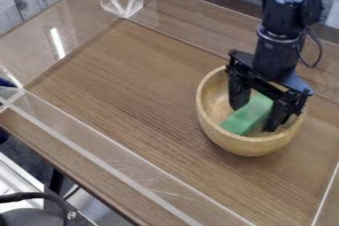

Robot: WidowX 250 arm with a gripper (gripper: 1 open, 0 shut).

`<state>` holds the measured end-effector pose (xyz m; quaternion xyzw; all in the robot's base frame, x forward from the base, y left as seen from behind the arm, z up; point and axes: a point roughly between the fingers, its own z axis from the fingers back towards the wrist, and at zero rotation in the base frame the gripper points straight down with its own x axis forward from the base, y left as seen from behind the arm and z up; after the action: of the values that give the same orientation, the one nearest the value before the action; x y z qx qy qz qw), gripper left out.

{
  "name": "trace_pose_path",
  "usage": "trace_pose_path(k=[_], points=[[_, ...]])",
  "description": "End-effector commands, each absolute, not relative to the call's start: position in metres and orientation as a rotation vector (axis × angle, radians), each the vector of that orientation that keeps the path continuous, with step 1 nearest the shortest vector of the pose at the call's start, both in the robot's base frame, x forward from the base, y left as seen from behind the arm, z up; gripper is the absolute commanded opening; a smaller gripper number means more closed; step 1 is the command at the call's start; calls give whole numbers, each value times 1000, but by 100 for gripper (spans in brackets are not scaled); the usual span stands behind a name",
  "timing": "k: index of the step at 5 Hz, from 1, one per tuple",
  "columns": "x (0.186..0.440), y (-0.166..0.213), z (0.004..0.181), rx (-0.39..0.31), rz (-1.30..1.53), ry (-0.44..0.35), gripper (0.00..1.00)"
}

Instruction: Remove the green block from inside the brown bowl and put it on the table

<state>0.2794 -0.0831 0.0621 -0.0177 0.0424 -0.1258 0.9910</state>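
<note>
The green block (248,119) lies inside the brown bowl (220,138), which sits on the table (133,91) at the right. My gripper (261,109) reaches down into the bowl with its black fingers (240,91) open, one on each side of the block. The block's upper part is partly hidden behind the fingers. I cannot tell whether the fingers touch the block.
Low clear acrylic walls (79,131) edge the table on the left and front. A small clear acrylic stand (121,0) sits at the back left corner. The black arm (284,12) rises above the bowl at the right.
</note>
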Motion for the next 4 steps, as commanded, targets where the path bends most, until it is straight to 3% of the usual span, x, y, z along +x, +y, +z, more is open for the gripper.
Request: trace_pose_path(k=[1, 4], points=[[284, -88, 83, -56, -266, 0, 100], [284, -87, 81, -75, -274, -15, 100]])
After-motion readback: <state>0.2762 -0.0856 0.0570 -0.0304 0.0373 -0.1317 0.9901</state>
